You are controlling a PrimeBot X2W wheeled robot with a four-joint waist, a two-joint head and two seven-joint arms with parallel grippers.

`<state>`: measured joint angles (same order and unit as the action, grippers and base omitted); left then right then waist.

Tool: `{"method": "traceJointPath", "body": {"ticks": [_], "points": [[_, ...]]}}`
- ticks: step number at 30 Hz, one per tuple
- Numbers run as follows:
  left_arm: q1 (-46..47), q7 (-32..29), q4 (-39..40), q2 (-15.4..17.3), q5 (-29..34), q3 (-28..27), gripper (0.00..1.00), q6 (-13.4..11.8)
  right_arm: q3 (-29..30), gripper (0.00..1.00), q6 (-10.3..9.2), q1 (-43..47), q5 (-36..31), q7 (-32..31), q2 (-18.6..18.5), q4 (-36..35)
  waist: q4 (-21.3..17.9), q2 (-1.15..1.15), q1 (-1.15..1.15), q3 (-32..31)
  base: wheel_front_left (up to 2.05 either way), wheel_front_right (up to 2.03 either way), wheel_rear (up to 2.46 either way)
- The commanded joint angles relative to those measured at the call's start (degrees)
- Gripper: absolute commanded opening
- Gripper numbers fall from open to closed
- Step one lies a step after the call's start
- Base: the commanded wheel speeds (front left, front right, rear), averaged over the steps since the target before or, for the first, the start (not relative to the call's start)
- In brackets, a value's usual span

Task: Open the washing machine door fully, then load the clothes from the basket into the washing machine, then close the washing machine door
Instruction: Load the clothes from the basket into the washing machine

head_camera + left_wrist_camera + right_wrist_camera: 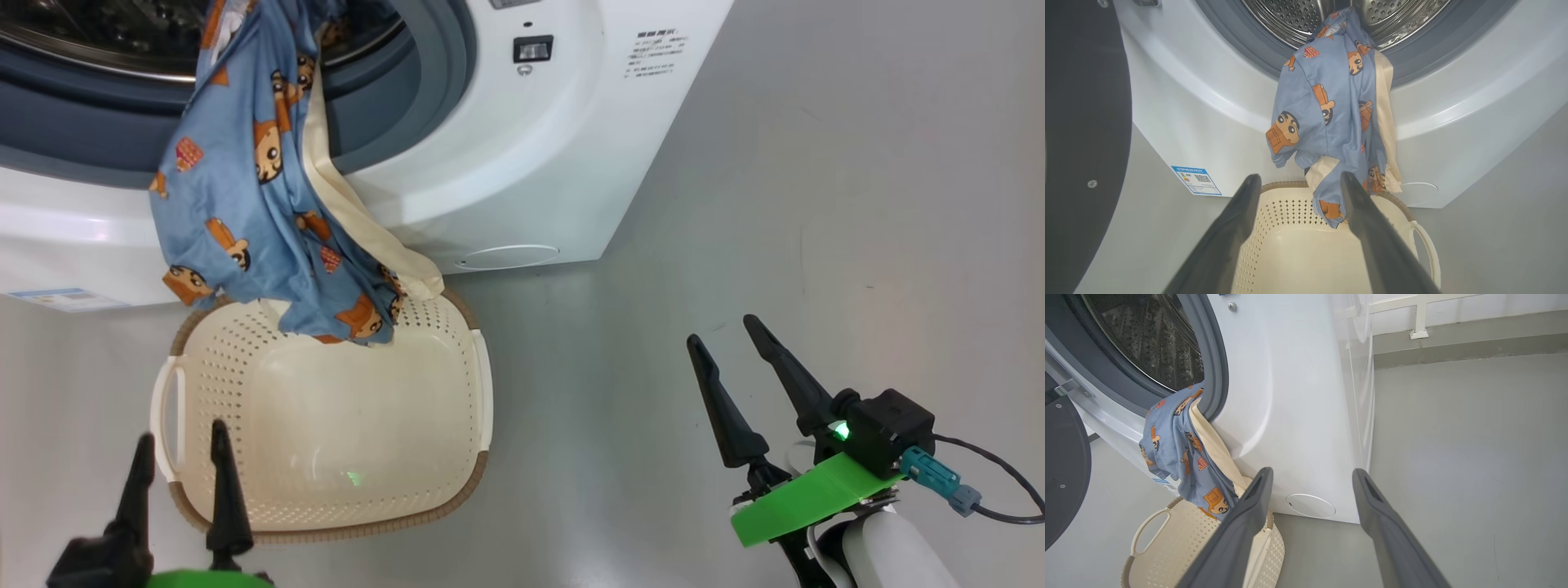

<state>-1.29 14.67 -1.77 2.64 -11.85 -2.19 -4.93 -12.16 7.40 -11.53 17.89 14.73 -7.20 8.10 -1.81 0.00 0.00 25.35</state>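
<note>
Left gripper (180,433) is held wide and empty above the near end of the basket (486,392). Right gripper (722,330), likewise wide and empty, is poised over bare floor, well apart from the load. Clothes (245,196) are draped over the seal (445,90) of the washer (539,163), tops inside the drum (1290,20), tails hung into the basket. Door (1086,122) is swung open at left. Risks judged: hanging weight could drag everything back out, and cloth would be pinched if the door were shut now.
</note>
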Motion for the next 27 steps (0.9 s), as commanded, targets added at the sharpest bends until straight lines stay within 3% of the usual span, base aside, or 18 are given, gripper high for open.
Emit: {"method": "traceJointPath", "body": {"ticks": [1, 11, 27], "points": [[-1.3, 0.3, 1.7, 0.3, -0.6, -1.7, 1.00, -0.8, -1.2, 1.00, 0.09, 1.6, 0.6, 0.3, -0.1, -1.4, 0.0, 0.00, 0.00, -0.1, 0.00, 0.00, 0.00], [-2.8, 0.3, 1.9, 0.3, -1.8, -1.0, 1.00, -1.8, -1.5, 1.00, 0.09, 1.7, 0.7, 0.3, -0.4, -1.1, 0.1, 0.00, 0.00, -0.6, 0.00, 0.00, 0.00], [0.2, 0.3, -1.2, 0.2, -1.5, 0.7, 1.00, -0.3, -1.5, 1.00, 0.09, 1.6, 0.7, 0.3, -0.9, -1.5, 0.4, 0.00, 0.00, 0.5, 0.00, 0.00, 0.00]]}}
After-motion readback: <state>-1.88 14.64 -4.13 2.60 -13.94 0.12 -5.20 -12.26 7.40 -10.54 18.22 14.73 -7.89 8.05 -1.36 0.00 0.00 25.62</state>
